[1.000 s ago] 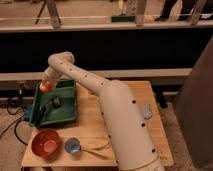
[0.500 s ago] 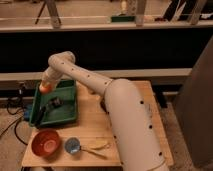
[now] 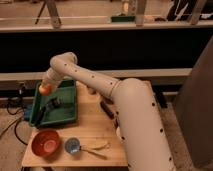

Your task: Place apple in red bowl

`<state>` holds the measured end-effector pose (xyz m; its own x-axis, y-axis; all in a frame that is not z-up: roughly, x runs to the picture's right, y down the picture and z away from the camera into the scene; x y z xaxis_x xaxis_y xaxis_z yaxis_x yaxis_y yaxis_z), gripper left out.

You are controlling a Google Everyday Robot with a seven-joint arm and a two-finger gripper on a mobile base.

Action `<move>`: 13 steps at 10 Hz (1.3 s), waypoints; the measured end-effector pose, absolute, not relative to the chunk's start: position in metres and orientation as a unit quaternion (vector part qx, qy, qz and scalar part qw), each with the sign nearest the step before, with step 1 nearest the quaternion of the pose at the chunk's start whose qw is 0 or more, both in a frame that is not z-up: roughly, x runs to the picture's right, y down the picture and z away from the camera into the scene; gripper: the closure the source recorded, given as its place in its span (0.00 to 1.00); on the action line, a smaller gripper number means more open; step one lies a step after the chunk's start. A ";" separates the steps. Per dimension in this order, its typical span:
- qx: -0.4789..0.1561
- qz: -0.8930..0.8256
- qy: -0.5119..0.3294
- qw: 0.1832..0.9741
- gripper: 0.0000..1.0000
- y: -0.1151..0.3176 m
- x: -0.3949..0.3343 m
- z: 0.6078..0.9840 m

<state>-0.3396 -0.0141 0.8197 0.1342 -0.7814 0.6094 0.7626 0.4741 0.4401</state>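
The apple (image 3: 45,89) is a small orange-red fruit at the tip of my gripper (image 3: 46,88). The gripper is shut on it and holds it in the air over the far left corner of a green tray (image 3: 67,116). The white arm reaches to it from the lower right. The red bowl (image 3: 45,142) sits upright at the front left corner of the wooden table (image 3: 92,125), below and in front of the apple and apart from it. Nothing shows inside the bowl.
A small blue cup (image 3: 72,146) stands just right of the bowl, with a yellowish item (image 3: 98,146) beside it. A dark tool (image 3: 49,108) lies in the green tray. A dark object (image 3: 107,109) lies on the table by the arm. A blue thing (image 3: 27,113) sits left of the tray.
The gripper with the apple has stayed over the tray's left side, rising slightly. The arm's large link has swung to the right.
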 end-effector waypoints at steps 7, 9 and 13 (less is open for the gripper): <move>0.025 -0.505 -0.428 0.749 1.00 0.004 -0.325 0.791; 0.029 -0.506 -0.435 0.745 1.00 0.012 -0.322 0.781; 0.031 -0.502 -0.442 0.742 1.00 0.028 -0.314 0.756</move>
